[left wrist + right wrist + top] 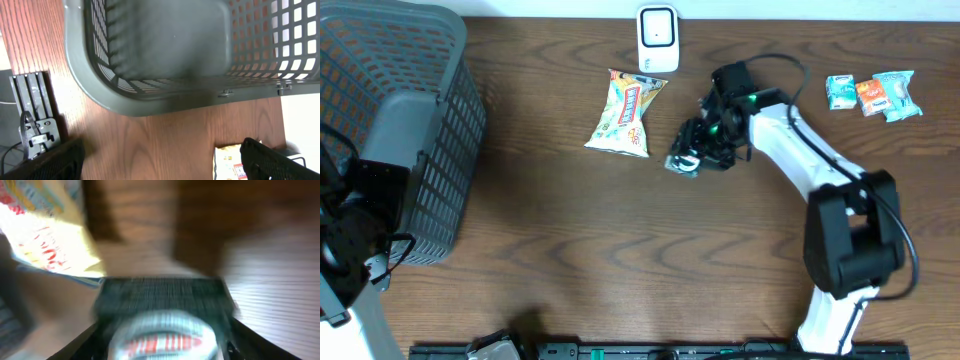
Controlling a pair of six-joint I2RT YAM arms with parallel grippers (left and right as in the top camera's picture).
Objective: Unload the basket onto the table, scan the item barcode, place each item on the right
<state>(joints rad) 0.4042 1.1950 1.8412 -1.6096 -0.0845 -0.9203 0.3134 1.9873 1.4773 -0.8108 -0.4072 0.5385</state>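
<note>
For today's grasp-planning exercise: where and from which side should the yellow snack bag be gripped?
The snack bag lies flat on the table, so come from above and close the jaws across its narrower width, near the middle.

A brown wood-grain table (620,260) fills the overhead view. At nine o'clock a grey mesh basket (455,170) stands on it, its floor bare in the left wrist view. Just left of twelve o'clock lies a yellow snack bag (625,112), flat, with red lettering. At two o'clock three small packets lie in a row, touching: a teal packet (839,92), an orange packet (869,97), a light blue packet (897,95). A black rail (620,351) runs along six o'clock
</note>
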